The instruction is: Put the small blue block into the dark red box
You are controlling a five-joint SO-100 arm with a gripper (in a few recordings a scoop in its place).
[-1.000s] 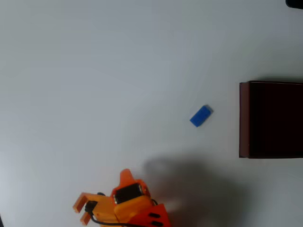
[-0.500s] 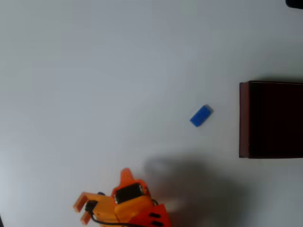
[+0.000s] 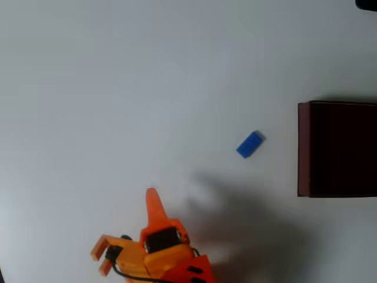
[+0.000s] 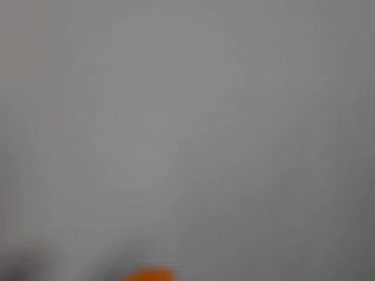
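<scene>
Your orange arm sits at the bottom edge of the overhead view, left of centre, with the gripper (image 3: 152, 203) pointing up the frame as a single tapered orange tip; you cannot tell from this whether its fingers are spread or pressed together, and it holds nothing. A soft shadow lies on the table (image 3: 118, 88) just right of the tip. The wrist view is a blurred grey field with a small orange smear (image 4: 149, 274) at its bottom edge, so it gives you no help on the fingers. Further up and to the right, the block (image 3: 250, 144) lies flat on the bare white table, turned diagonally, well apart from the gripper. Beyond it, at the right edge of the frame, the box (image 3: 303, 147) stands open with its dark interior facing up, cut off by the frame, near the block but not touching it.
</scene>
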